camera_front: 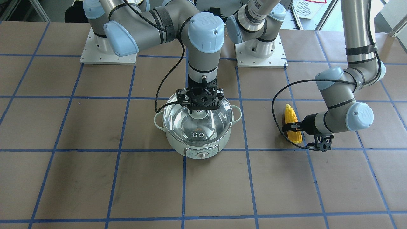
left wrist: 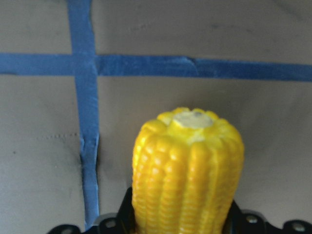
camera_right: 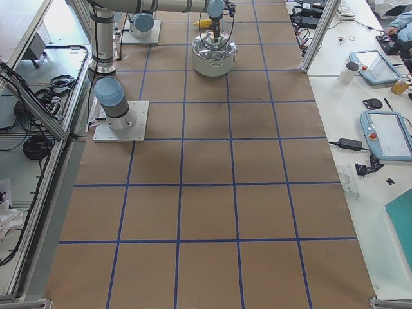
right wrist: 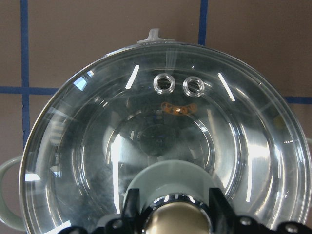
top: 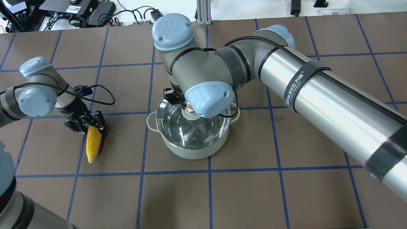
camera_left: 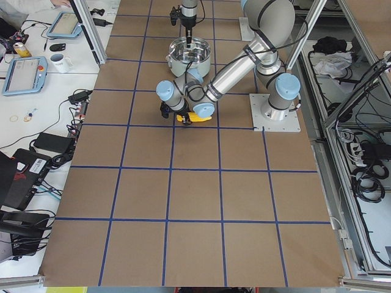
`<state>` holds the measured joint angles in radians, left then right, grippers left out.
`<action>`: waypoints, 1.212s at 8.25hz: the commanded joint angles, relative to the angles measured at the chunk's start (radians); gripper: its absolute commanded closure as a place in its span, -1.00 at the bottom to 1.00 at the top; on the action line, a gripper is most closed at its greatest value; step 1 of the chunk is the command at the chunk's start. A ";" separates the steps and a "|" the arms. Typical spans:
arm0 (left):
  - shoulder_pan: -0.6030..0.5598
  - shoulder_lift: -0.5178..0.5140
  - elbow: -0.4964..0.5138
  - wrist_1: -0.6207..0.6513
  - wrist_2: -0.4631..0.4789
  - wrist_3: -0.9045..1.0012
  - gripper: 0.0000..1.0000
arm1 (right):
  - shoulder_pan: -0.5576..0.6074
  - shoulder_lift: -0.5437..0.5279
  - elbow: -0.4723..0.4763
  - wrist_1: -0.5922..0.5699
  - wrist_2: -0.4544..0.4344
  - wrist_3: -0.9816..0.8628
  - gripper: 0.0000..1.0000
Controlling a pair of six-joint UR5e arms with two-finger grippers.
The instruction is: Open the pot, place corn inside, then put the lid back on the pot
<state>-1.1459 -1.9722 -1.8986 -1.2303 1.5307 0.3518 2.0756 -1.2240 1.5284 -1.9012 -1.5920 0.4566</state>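
The pale green pot (camera_front: 203, 149) stands mid-table with the clear glass lid (camera_front: 197, 127) resting level on it. My right gripper (camera_front: 201, 109) comes straight down over the lid's centre. In the right wrist view the right gripper (right wrist: 170, 214) has its jaws close on either side of the lid's beige knob (right wrist: 170, 222). The yellow corn (camera_front: 290, 114) lies on the table on the robot's left of the pot. My left gripper (top: 90, 125) is still open around the thick end of the corn (top: 93, 143). The corn (left wrist: 187, 165) points away in the left wrist view.
Two arm base plates (camera_front: 108, 54) (camera_front: 260, 54) sit behind the pot. Blue tape lines (camera_front: 184, 184) grid the brown table. A black cable (camera_front: 159, 105) hangs beside the pot. Desks with tablets (camera_right: 386, 135) flank the table's far side.
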 commanded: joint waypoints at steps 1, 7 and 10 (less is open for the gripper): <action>0.000 0.032 0.006 -0.056 0.002 -0.014 1.00 | -0.002 0.001 -0.014 -0.018 0.036 -0.024 1.00; -0.055 0.333 0.148 -0.273 0.051 -0.192 1.00 | -0.294 -0.149 -0.053 0.138 0.037 -0.396 1.00; -0.286 0.355 0.156 -0.223 0.042 -0.349 1.00 | -0.477 -0.170 -0.050 0.206 0.055 -0.629 1.00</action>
<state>-1.2879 -1.6350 -1.7500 -1.4888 1.5761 0.1221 1.7067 -1.3774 1.4763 -1.7315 -1.5489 -0.0446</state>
